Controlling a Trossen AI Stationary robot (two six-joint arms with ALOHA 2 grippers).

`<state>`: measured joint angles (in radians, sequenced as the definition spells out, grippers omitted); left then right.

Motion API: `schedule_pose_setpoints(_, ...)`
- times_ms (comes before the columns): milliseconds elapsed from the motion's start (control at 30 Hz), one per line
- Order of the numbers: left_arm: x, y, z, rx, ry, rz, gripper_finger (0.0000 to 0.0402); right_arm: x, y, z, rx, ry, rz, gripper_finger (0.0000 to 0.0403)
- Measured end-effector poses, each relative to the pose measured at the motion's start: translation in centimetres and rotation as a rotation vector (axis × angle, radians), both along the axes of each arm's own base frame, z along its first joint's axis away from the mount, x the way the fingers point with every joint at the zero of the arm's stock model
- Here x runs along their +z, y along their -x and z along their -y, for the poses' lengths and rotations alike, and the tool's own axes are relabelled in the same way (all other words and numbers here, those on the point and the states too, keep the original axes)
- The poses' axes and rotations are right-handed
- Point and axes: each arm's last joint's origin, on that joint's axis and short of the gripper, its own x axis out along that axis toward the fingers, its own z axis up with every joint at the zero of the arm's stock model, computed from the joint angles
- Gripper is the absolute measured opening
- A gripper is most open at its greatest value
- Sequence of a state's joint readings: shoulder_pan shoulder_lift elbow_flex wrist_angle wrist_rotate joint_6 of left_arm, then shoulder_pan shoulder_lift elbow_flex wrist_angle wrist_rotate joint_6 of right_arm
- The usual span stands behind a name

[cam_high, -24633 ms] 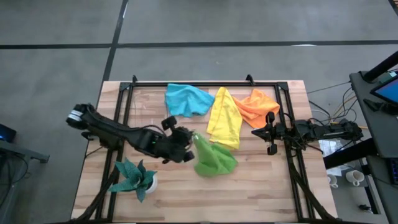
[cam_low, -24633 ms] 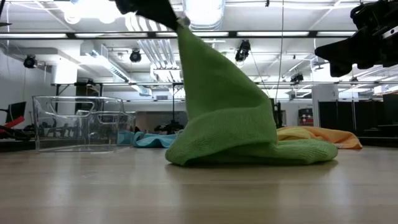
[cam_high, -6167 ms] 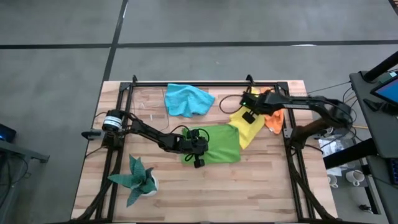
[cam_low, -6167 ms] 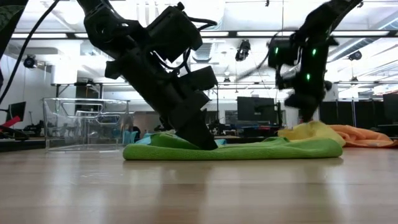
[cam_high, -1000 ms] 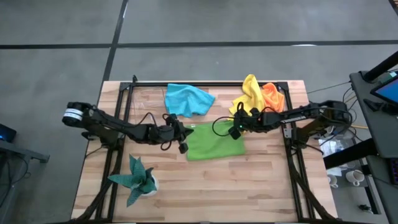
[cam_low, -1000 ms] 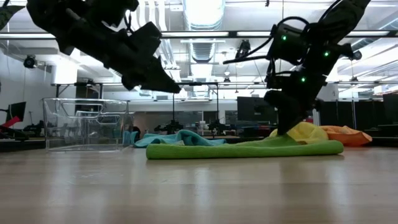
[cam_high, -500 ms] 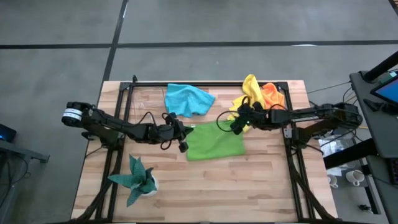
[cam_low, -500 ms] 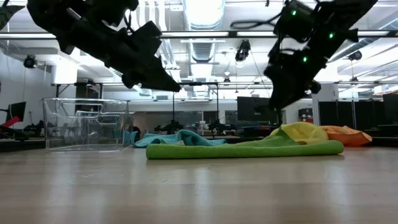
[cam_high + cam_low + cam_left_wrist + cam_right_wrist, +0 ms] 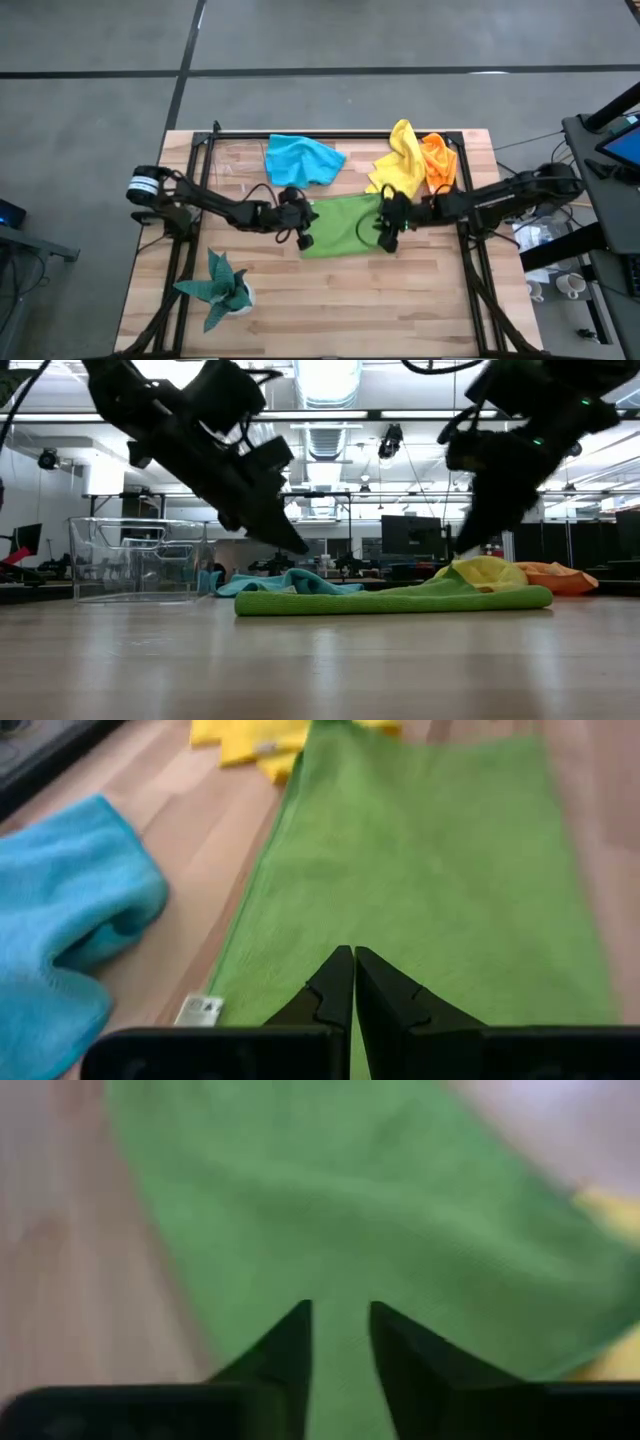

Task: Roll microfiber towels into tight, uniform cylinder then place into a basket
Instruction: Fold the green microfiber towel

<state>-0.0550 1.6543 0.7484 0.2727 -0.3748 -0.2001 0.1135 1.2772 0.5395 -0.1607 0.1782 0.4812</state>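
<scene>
Both grippers poised over the flat green towel

The left gripper [image 9: 353,982], fingers pressed together on nothing, hangs above the green towel [image 9: 343,226]'s left edge; the right gripper [image 9: 340,1342], slightly parted and empty, hangs over its right edge. The towel lies spread mid-table; blue towel [image 9: 302,160], yellow towel [image 9: 398,163] and orange towel [image 9: 437,158] lie behind. Uneven pinches could skew the roll, or snag the yellow towel touching its corner.

Bright, even light falls from ceiling strips [image 9: 330,375] above the tabletop [image 9: 320,660], which shows a soft sheen. Against them the arms are dark silhouettes. The green towel [image 9: 400,1210] is blurred in the right wrist view, sharper in the left.
</scene>
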Motion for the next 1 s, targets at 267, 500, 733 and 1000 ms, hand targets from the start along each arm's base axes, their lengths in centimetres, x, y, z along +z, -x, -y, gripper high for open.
schedule_pose_setpoints(267, -1.7, -0.4, -1.4, 0.044, 0.002, -0.058, 0.0, -3.0, 0.0, -1.6, -0.019, -0.051, -0.057, 0.001)
schedule_pose_setpoints(500, -3.0, -0.5, -1.9, 0.0, 0.058, -0.1, 0.0, -4.3, -0.5, -1.6, -0.034, -0.034, -0.079, 0.0009)
schedule_pose_setpoints(733, -3.9, -0.5, -2.4, 0.017, 0.065, -0.129, 0.0, -4.7, -0.7, -1.7, -0.03, -0.04, -0.091, 0.0009)
schedule_pose_setpoints(1000, -4.2, -0.3, -3.2, 0.063, 0.075, -0.142, 0.0, -4.7, -0.5, -2.3, 0.006, -0.072, -0.101, 0.0009)
